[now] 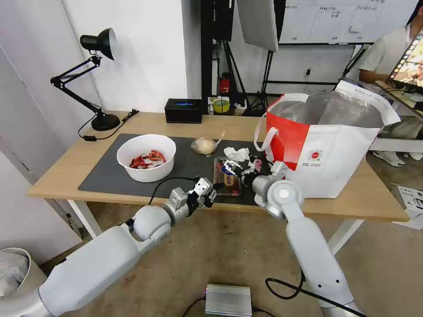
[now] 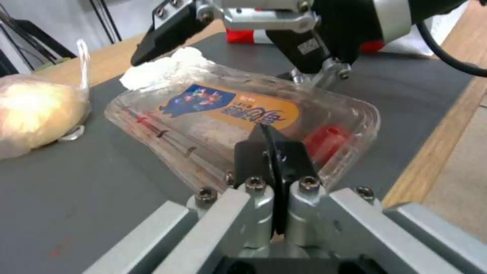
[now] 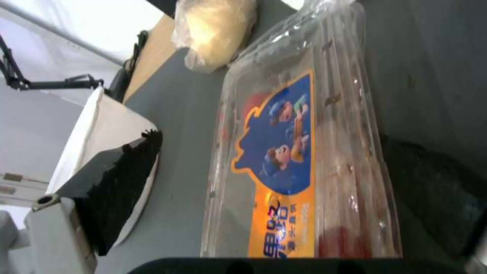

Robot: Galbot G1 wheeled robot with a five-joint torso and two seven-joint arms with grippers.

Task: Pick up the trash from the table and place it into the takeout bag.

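If squeezed unevenly between wide right tool (image 1: 230,167) and narrow left tool (image 1: 214,190), may slip: thin clamshell (image 1: 227,178).

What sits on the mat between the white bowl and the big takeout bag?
In the head view, the bagged beige lump, crumpled tissue and clear clamshell lie between the bowl and the takeout bag.

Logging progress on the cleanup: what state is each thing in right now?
Clamshell: closed, flat on the mat.
Bowl: upright, red scraps inside.
Bagged lump: on the mat.
Tissue: crumpled, on the mat.
Takeout bag: upright, open.
Left pincer: shut, at the clamshell.
Right pincer: open, over the clamshell.
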